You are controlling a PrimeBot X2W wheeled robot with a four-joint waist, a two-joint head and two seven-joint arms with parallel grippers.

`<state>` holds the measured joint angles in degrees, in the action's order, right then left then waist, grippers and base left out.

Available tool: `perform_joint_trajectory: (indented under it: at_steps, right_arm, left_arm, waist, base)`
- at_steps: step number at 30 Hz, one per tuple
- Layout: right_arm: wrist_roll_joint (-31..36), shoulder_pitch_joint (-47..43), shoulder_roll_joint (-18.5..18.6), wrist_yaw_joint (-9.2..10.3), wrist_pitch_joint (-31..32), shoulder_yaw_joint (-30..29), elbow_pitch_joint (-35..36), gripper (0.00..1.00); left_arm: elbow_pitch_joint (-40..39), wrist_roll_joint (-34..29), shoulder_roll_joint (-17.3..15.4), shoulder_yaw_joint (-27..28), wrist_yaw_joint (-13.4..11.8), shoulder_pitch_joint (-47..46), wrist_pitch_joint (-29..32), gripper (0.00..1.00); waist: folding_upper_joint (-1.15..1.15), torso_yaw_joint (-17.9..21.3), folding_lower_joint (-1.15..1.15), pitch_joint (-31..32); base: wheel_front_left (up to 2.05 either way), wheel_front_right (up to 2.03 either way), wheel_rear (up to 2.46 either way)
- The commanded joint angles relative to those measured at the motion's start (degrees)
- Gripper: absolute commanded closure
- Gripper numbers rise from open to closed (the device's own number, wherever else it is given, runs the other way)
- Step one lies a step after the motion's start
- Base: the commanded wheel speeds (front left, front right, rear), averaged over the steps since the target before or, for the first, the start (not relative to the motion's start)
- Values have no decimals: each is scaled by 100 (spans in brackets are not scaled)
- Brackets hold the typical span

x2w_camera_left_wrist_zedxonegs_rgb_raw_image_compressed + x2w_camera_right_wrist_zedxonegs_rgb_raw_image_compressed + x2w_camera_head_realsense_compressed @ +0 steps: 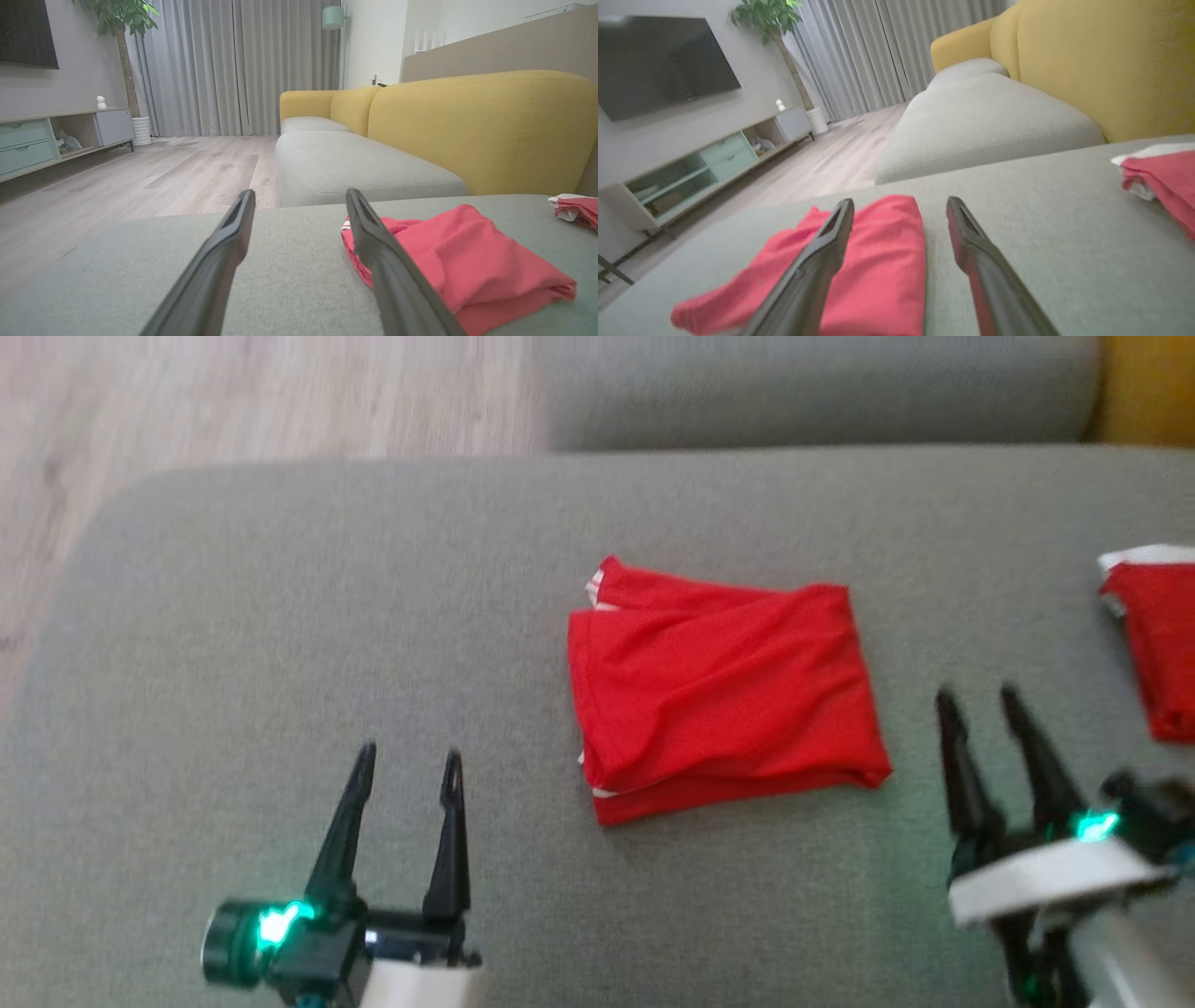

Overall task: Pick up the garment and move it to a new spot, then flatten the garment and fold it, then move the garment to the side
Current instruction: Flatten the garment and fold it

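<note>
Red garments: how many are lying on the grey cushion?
2. The folded garment lies in the middle of the cushion; a second red garment lies at the right edge of the head view, partly cut off. Others may lie out of frame.

Second red-white cloth [1158, 644] lying at grey sofa seat's [280, 616] right edge; yellow backrest [476, 130] rising behind; potted plant [126, 28] standing beside curtains [233, 65].

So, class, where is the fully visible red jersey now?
Head view: the jersey lies folded on the grey seat, right of centre, between the left gripper and right gripper.
</note>
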<state>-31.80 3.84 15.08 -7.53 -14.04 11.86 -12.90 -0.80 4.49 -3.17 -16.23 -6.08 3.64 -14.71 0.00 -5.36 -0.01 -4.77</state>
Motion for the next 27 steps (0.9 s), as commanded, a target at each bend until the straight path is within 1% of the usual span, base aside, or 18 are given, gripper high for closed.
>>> perform_joint_trajectory:
  at_steps: [1, 2, 8, 11, 15, 27]
  right_arm:
    - [215, -26, 16, 4, -84, 111, 28, 0]
    - [215, -26, 16, 4, -84, 111, 28, 0]
    - [1201, -503, -364, 4, -94, -156, 73, 0]
    - [1501, -650, -523, 4, -95, -239, 108, 0]
    - [1670, -731, -650, 4, -95, -297, 116, 0]
    - [1811, -757, -758, 4, -96, -298, 148, 0]
  left_arm:
    - [-115, 23, 27, 262, -50, -13, -29, 0]
    - [-115, 23, 27, 262, -50, -13, -29, 0]
    - [60, -6, 27, 432, -49, 314, -29, 0]
    - [141, -31, 28, 475, -30, 402, -29, 0]
    - [203, -66, 28, 535, -23, 454, -29, 0]
    - [277, -130, 29, 577, 0, 454, -29, 0]
  waist:
    - [0, 111, 1, 332]
    - [0, 111, 1, 332]
    - [0, 208, 1, 595]
    - [0, 239, 1, 656]
    - [0, 279, 1, 689]
    - [0, 251, 1, 681]
  base:
    - [0, 0, 0]
    - [0, 0, 0]
    - [0, 0, 0]
    - [0, 0, 0]
    - [0, 0, 0]
    - [0, 0, 0]
